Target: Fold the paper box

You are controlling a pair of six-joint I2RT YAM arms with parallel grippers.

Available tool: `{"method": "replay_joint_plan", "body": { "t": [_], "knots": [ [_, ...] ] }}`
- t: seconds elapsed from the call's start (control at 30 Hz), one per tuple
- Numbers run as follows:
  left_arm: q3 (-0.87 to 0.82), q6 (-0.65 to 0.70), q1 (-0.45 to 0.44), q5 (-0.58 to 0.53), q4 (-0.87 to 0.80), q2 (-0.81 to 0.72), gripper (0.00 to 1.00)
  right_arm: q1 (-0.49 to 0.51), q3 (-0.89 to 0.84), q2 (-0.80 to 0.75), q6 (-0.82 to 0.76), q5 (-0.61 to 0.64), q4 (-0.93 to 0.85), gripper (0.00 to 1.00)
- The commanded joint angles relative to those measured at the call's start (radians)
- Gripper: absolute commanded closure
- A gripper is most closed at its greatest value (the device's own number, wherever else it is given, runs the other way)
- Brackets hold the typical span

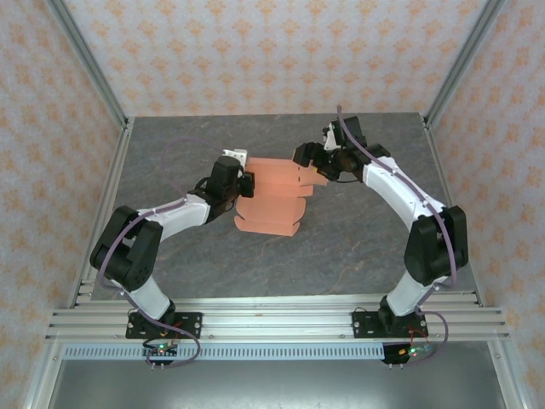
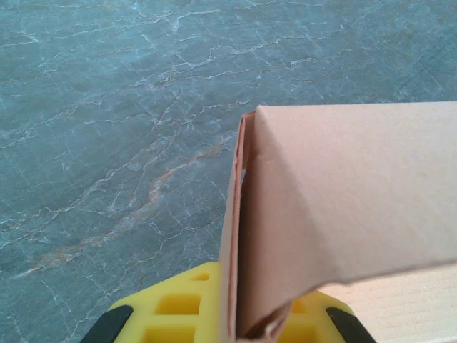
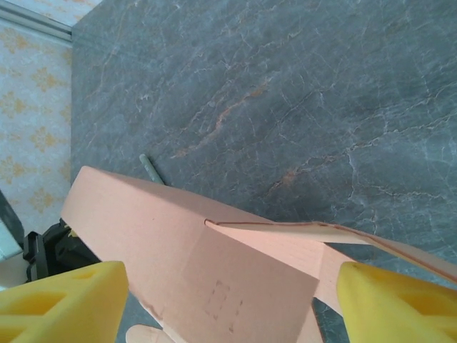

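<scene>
Left fingers (image 2: 193, 286) clamped tight on the left edge of the paper box (image 1: 272, 200), card pinched between them. Box sits mid-counter (image 1: 375, 239) between the two arms, partly folded, one panel raised and creased over. Right fingers (image 3: 393, 307) spread wide at the box's far-right corner, straddling the card; can't tell if either one touches it.
</scene>
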Motion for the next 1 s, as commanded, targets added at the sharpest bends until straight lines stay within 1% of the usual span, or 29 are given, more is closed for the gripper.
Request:
{"method": "replay_joint_plan", "body": {
  "t": [0.0,0.1,0.23,0.33,0.5,0.67,0.8,0.97],
  "knots": [
    [0.007,0.023,-0.012,-0.004,-0.011,-0.032,1.00,0.024,0.063,0.005,-0.062,0.029,-0.041,0.27],
    [0.012,0.027,-0.013,-0.003,-0.016,-0.030,1.00,0.044,0.104,0.016,-0.129,0.128,-0.129,0.29],
    [0.015,0.031,-0.017,-0.004,-0.022,-0.030,1.00,0.048,0.134,0.010,-0.181,0.230,-0.194,0.23],
    [0.018,0.032,-0.016,-0.004,-0.025,-0.031,1.00,0.049,0.147,-0.003,-0.210,0.259,-0.225,0.21],
    [0.022,0.035,-0.019,-0.007,-0.030,-0.029,1.00,0.063,0.164,-0.023,-0.253,0.278,-0.262,0.21],
    [0.025,0.035,-0.019,-0.005,-0.033,-0.028,1.00,0.100,0.206,-0.015,-0.279,0.284,-0.281,0.26],
    [0.024,0.037,-0.018,-0.005,-0.035,-0.032,1.00,0.122,0.249,0.021,-0.284,0.278,-0.301,0.32],
    [0.024,0.036,-0.020,-0.008,-0.038,-0.034,1.00,0.154,0.252,0.041,-0.272,0.272,-0.305,0.39]
  ]
}}
